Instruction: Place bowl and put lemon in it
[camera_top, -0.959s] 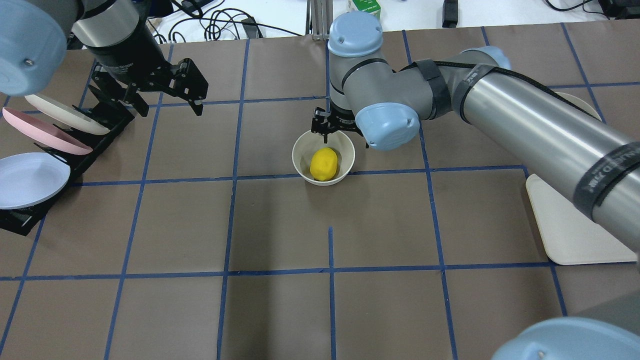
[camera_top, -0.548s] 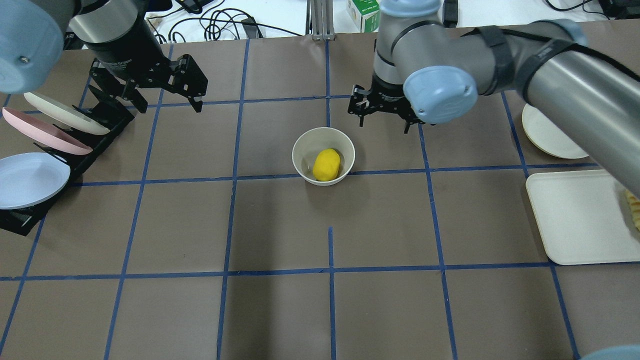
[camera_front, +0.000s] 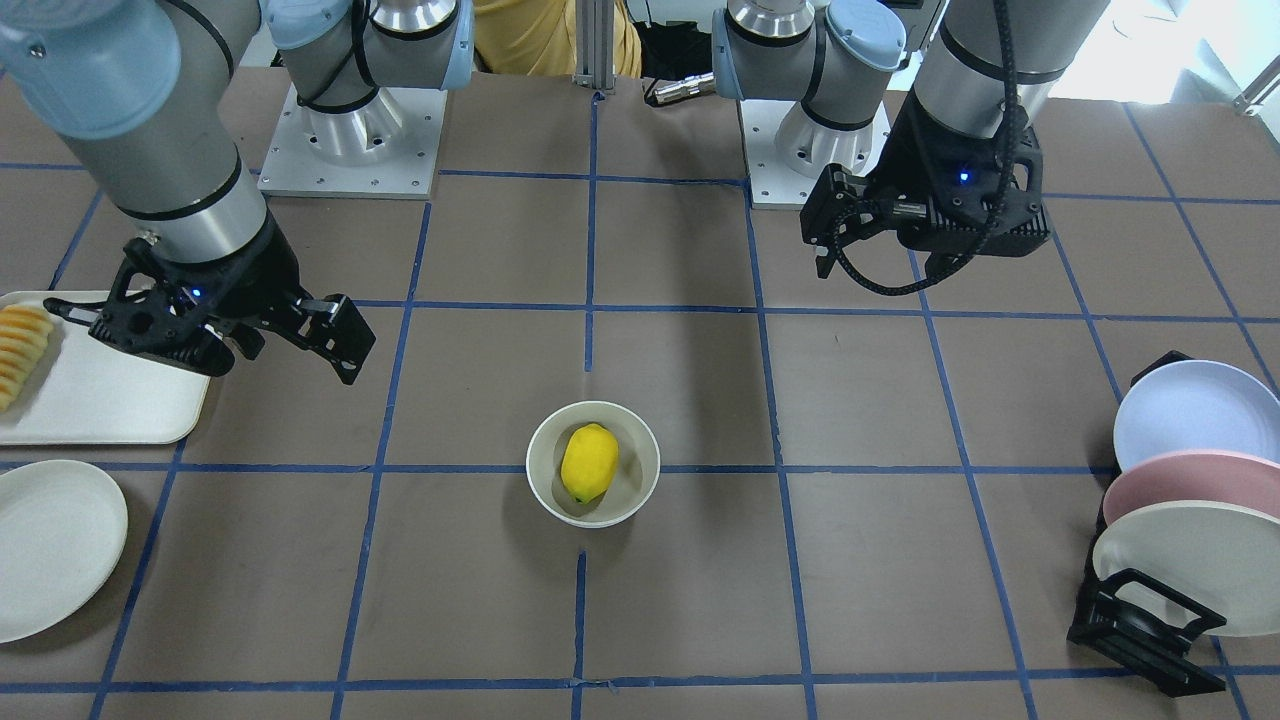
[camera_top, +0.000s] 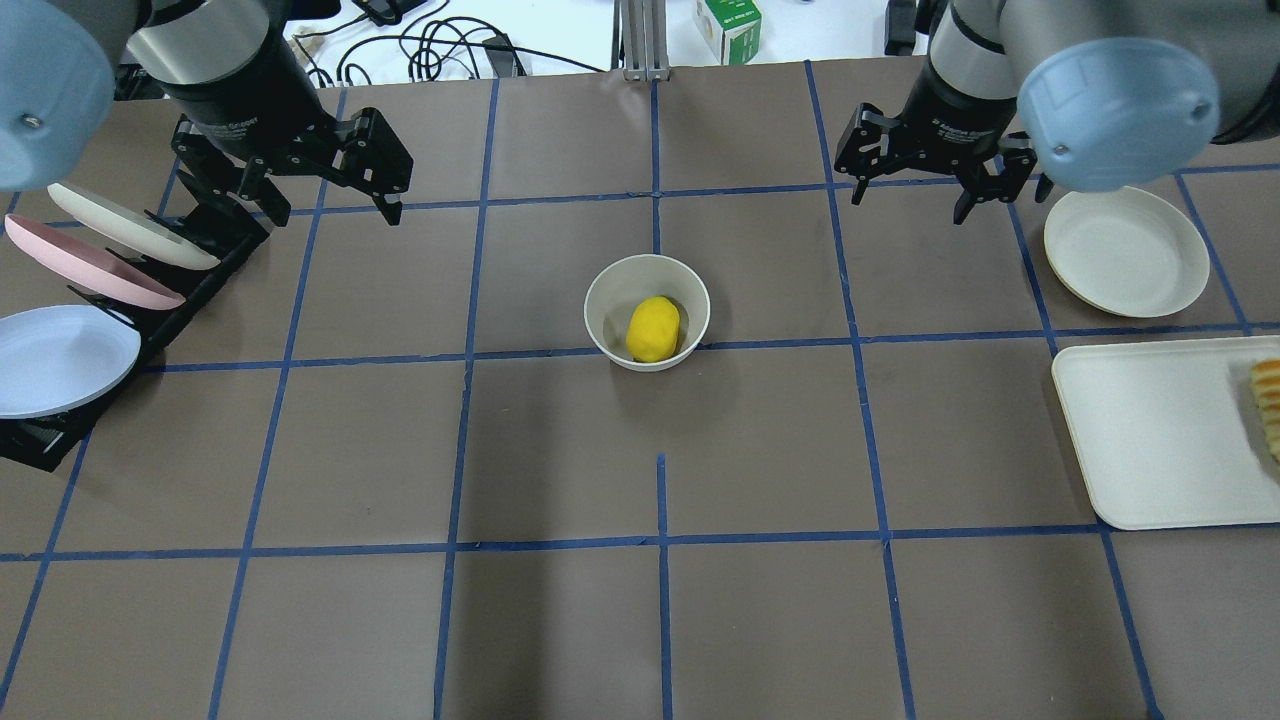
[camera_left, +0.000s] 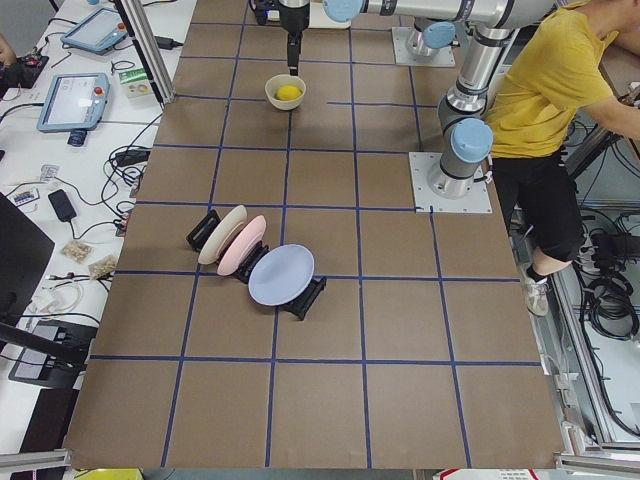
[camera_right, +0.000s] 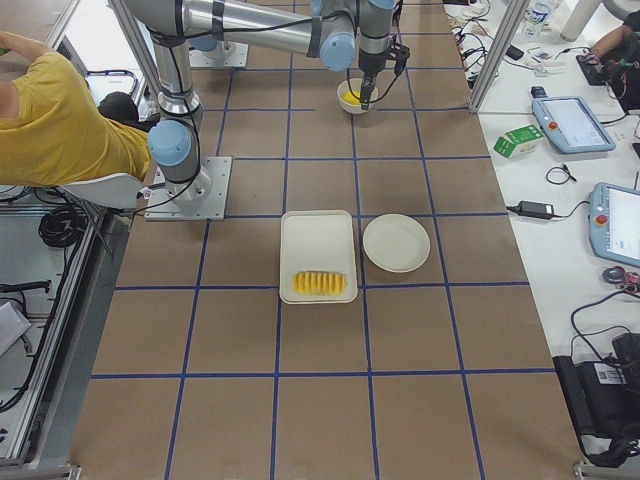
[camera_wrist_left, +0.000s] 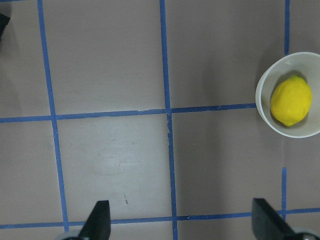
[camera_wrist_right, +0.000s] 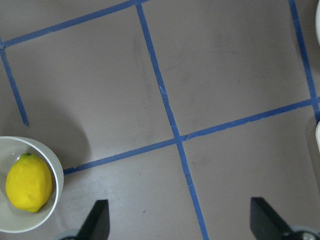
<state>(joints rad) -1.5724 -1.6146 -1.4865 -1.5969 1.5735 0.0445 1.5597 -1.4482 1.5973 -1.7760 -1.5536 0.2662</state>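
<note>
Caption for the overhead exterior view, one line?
Lemon lies in the bowl mid-table; left pincer and right pincer hang open, empty, well clear of it.

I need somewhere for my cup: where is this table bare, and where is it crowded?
Bare: the brown squares all around the deep off-white bowl holding the yellow lemon. Crowded: the robot's left end, with the black plate rack; its right end, with the pale rectangular tray and flat off-white plate.
</note>
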